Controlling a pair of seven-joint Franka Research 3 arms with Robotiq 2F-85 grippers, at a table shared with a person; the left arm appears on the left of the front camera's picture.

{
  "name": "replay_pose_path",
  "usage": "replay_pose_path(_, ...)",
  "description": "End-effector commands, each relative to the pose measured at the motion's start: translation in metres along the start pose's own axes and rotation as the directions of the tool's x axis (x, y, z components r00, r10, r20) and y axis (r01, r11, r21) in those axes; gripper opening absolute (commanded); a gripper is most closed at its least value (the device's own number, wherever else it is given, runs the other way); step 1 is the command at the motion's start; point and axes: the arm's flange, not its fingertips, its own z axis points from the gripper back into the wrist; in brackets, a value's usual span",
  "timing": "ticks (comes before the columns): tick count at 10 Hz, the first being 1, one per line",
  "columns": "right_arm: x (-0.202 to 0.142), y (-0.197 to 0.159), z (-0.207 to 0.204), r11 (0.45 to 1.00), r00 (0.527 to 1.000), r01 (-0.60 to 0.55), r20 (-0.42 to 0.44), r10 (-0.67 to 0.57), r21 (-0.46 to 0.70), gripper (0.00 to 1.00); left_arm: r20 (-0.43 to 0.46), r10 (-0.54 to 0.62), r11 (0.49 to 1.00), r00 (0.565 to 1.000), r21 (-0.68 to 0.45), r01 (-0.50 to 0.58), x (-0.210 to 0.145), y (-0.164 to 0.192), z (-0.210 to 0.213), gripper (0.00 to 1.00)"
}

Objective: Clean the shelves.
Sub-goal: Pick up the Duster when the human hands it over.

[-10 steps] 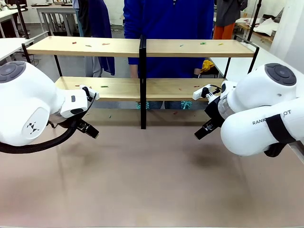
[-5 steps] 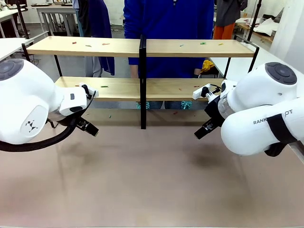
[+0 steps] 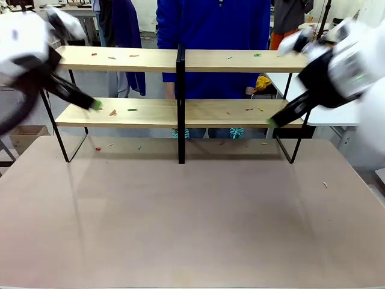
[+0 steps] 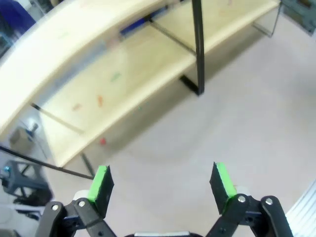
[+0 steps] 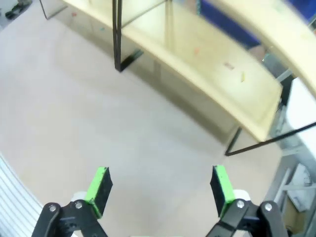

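Note:
The shelves (image 3: pixel 240 61) stand across the far side of the table, two light wooden boards on a black frame with a central upright (image 3: pixel 180 102). Small red and green scraps (image 3: pixel 112 112) lie on both boards. My left gripper (image 3: pixel 93 104), blurred by motion, is at the left end of the lower board. My right gripper (image 3: pixel 274 120), also blurred, is near that board's right end. In the left wrist view my left gripper (image 4: pixel 162 185) is open above the table, with the shelves (image 4: pixel 118 74) ahead. My right gripper (image 5: pixel 159 190) is open too, facing the shelves (image 5: pixel 217 59). Neither holds anything.
A person in a blue top (image 3: pixel 213 24) stands right behind the shelves. A few scraps (image 3: pixel 98 148) lie on the table (image 3: pixel 192 229) under the rack, and one (image 3: pixel 325 185) lies near the right edge. A white table (image 3: pixel 331 90) adjoins at the right.
Both arms have swung up and outward from low over the table to the shelf ends and are blurred. Both grippers stayed open.

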Motion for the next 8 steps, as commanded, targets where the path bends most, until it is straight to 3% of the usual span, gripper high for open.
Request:
replay_pose_path(1,-0.064,0.021,0.064,0.994,0.99,-0.09,0.107,0.096,-0.063,1.0,0.113,-0.033,0.998,0.993,0.059,0.026,-0.122,-0.041,0.073,1.0)
replay_pose_path(3,-0.078,0.026,0.094,0.993,0.974,-0.071,0.21,0.089,-0.091,1.0,0.143,0.019,0.997,0.99,0.076,-0.03,-0.136,-0.044,0.091,1.0)
replay_pose_path(4,0.001,0.006,0.089,0.996,0.99,-0.053,0.124,0.061,-0.067,1.0,0.123,-0.014,0.999,0.992,0.054,0.008,0.004,0.002,0.093,1.0)
replay_pose_path(5,0.001,0.006,0.089,0.996,0.99,-0.053,0.124,0.061,-0.067,1.0,0.123,-0.014,0.999,0.992,0.054,0.008,0.004,0.002,0.093,1.0)
replay_pose_path(6,-0.005,0.009,0.126,0.994,0.981,-0.054,0.183,0.07,-0.09,1.0,0.152,-0.008,0.998,0.988,0.071,-0.003,-0.005,0.001,0.133,1.0)
replay_pose_path(8,0.006,-0.008,0.119,0.992,0.99,0.001,0.14,-0.019,0.126,1.0,0.108,0.015,0.997,0.994,-0.082,-0.006,0.003,0.019,0.12,1.0)
